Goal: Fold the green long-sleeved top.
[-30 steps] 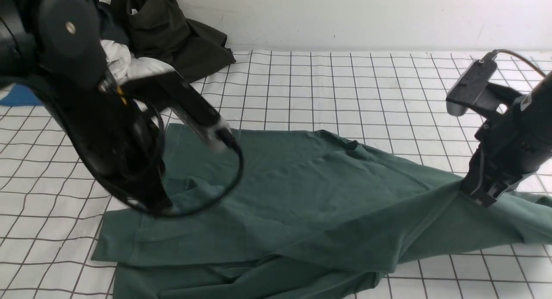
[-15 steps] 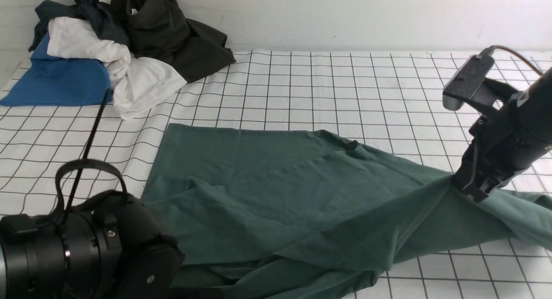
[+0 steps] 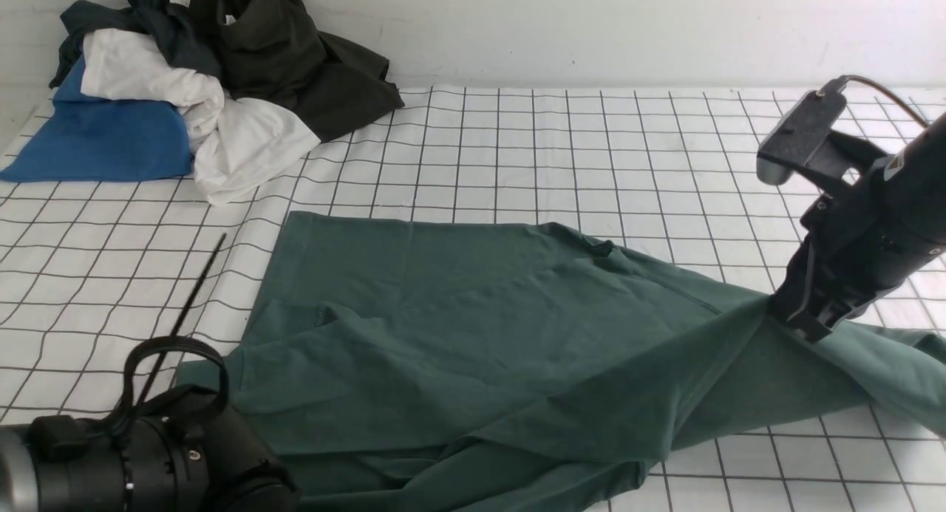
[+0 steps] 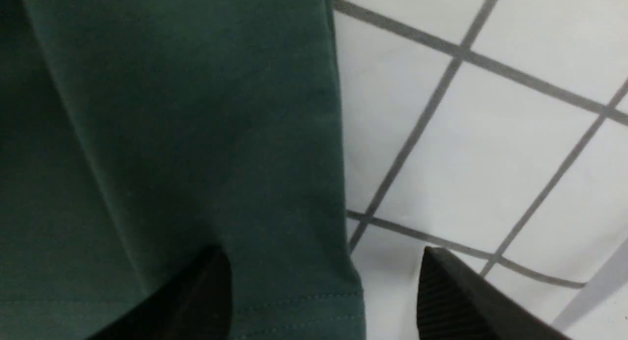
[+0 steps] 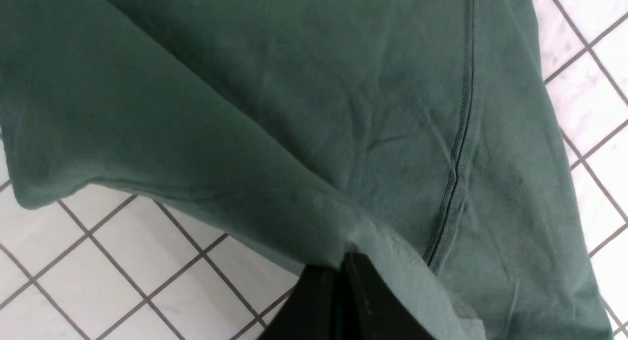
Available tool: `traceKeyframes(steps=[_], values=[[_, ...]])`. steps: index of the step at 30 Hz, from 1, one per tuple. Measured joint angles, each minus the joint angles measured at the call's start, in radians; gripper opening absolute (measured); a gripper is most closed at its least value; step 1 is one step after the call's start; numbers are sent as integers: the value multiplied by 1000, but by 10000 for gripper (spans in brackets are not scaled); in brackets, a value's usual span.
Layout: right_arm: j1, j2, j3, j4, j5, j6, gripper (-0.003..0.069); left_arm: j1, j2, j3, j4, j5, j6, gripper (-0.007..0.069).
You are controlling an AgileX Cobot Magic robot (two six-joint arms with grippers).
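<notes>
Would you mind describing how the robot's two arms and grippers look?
Both arms are black. The left arm is a round housing with small screws, a silver band and a looped black cable. The right arm carries a dark camera block with a thin cable, plus a small label. The left gripper has black fingers, one visibly ribbed.

Front camera looks forward and down across the checked table [image 3: 562, 128].
Both wrist cameras peer close at the green long-sleeved top [image 3: 480, 327], shared with it.
</notes>
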Motion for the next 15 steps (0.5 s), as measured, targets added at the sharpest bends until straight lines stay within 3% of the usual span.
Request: traceKeyframes(steps=[6,9,10,15], values=[[-1,0,0,3,-2,0,-1,0,39,-13,9,10,-8,440],[-1,0,0,3,-3,0,-1,0,49,-17,33,10,-32,344],[-1,0,0,3,-3,0,-1,0,50,-17,33,8,-34,344],[-1,0,0,6,-4,0,-1,0,53,-17,84,-2,-117,137]])
